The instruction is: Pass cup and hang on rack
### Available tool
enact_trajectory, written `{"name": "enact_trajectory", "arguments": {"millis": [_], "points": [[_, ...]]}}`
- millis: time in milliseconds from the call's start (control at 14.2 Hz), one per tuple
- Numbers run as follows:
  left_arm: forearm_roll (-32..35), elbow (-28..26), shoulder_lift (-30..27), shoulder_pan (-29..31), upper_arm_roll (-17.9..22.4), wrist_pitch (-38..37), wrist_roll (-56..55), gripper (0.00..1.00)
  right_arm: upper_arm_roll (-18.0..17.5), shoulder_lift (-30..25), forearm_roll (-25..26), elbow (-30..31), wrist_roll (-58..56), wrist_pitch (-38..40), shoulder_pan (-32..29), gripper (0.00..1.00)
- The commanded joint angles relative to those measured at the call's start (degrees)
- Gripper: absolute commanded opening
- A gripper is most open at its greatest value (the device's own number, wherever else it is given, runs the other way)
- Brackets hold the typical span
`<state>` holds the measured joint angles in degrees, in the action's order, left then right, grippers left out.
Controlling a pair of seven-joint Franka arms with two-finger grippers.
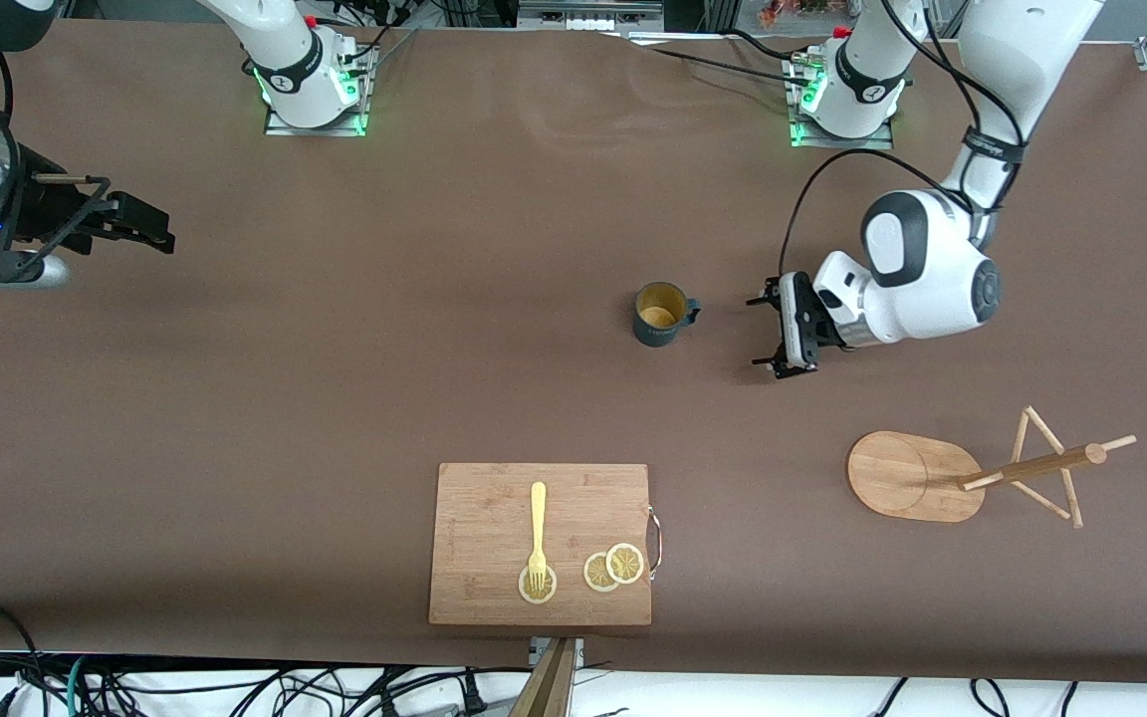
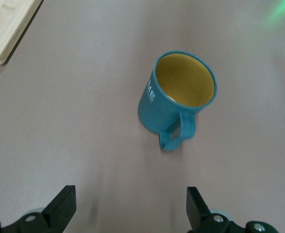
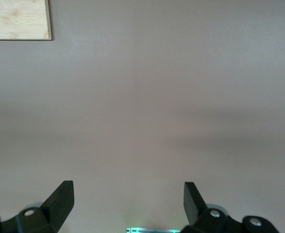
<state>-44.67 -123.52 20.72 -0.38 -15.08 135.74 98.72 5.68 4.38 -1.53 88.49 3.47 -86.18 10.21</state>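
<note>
Front view: cup (image 1: 662,314) upright on the brown table (image 1: 335,378), near the middle, handle turned toward the left arm's end; yellowish inside showing; left gripper (image 1: 776,335) low over the table just beside the cup on the handle side, fingers spread, nothing between them, not touching the cup; rack (image 1: 972,476) nearer the camera than that gripper, toward the left arm's end, oval base flat on the table, post and pegs leaning outward in this view, no cup on any peg; cutting board (image 1: 494,543) nearer the camera than the cup, metal handle on its edge; yellow fork (image 1: 538,533) lying on the board, tines on one lemon slice (image 1: 537,586); two more lemon slices (image 1: 614,568) overlapping beside it; right gripper (image 1: 140,221) at the right arm's end of the table, well apart from the cup, waiting, fingers empty.

Left wrist view: cup (image 2: 178,97) upright ahead of the fingertips (image 2: 64,204), handle toward the camera, white lettering on its wall; both fingers apart with bare table between them; corner of the board (image 2: 6,29) at the picture's edge.

Right wrist view: fingers (image 3: 62,199) wide apart over bare table; board corner (image 3: 18,19) in view; cup and rack not visible.
</note>
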Motion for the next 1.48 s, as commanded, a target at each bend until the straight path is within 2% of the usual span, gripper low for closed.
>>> {"name": "enact_trajectory", "arguments": {"millis": [0,211,352,633,914,1266,1406], "points": [[-10.04,-5.15,-0.86,0.12,-3.55,7.67,8.65,1.0,-0.84,-1.04,1.62,0.98,-0.4,-0.13,-0.28,1.0],[-26.64,-5.94,2.48,-1.63,-3.73,8.58,24.27,1.0,-0.76,-0.69,1.18,-0.24,-0.39,-0.04,-0.19,1.0],[-34.66,-6.82,3.98,-1.81,-3.73,8.58,32.72,1.0,-0.84,-0.6,1.53,-0.87,-0.66,0.14,0.07,1.0],[-38.38,-7.18,5.82,-1.9,-3.73,8.66,37.76,1.0,-0.05,-0.78,1.09,-2.1,-1.36,1.45,-0.28,1.0],[-45.05,-7.18,7.76,-3.48,-3.73,8.66,43.39,1.0,-0.05,-0.78,1.0,-2.63,-0.22,1.37,-0.36,1.0],[-45.59,-7.09,8.11,-4.19,-3.82,8.66,43.4,1.0,-0.14,-0.6,0.91,-2.63,-0.04,1.28,-0.28,1.0],[-45.86,-7.18,8.11,-4.36,-3.73,8.66,43.4,0.97,-0.14,-0.6,0.91,-2.63,-0.13,1.28,-0.28,1.0]]}}
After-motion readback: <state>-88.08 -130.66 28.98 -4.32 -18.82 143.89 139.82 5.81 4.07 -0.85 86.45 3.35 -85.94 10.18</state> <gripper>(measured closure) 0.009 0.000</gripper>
